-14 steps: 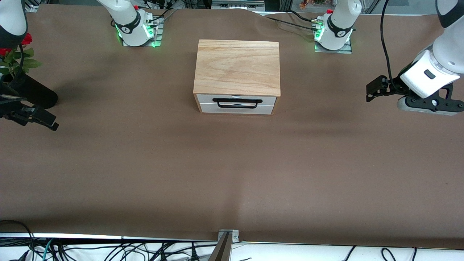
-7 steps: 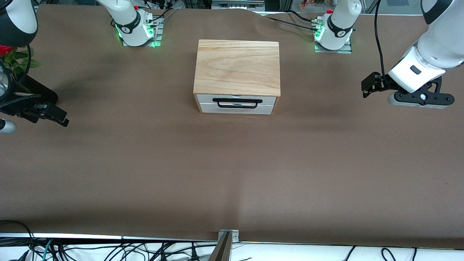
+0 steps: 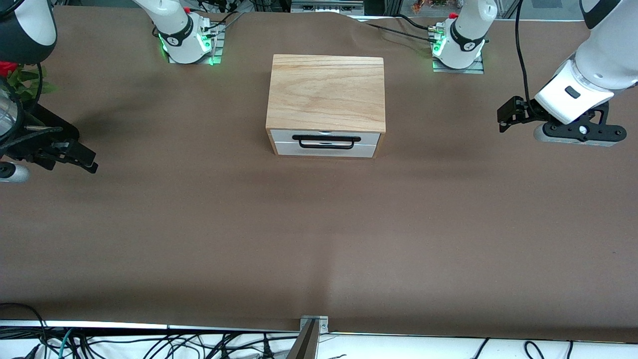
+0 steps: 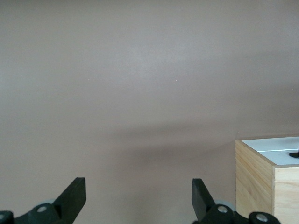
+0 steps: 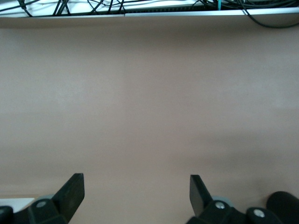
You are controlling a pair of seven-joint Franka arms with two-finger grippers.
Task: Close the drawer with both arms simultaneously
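Two white arms flank a wide brown worktop (image 3: 319,234), whose surface runs bare from the box down to its edge nearest the front camera, where cables hang off the rim. Box (image 3: 326,94): oak-coloured, plain wooden top, standing midway between the two arm bases and well apart from both grippers, with bare worktop on every side of it. Drawer (image 3: 325,142): white front panel facing the front camera, flush within the box frame, so it appears pushed in; black wire bar handle (image 3: 326,141) across the panel. Left arm (image 3: 593,55): reaches over the worktop's edge at its own end. Left gripper (image 3: 503,119): in the air over bare worktop near that edge, pointing almost straight down; in the left wrist view its fingers (image 4: 74,196) stand spread apart with nothing between them, and a corner of the box shows at the frame's edge. Right arm (image 3: 25,30): enters at the other end, beside red roses (image 3: 7,70). Right gripper (image 3: 84,160): over bare worktop near that edge, its fingers (image 5: 72,189) likewise spread wide and empty.
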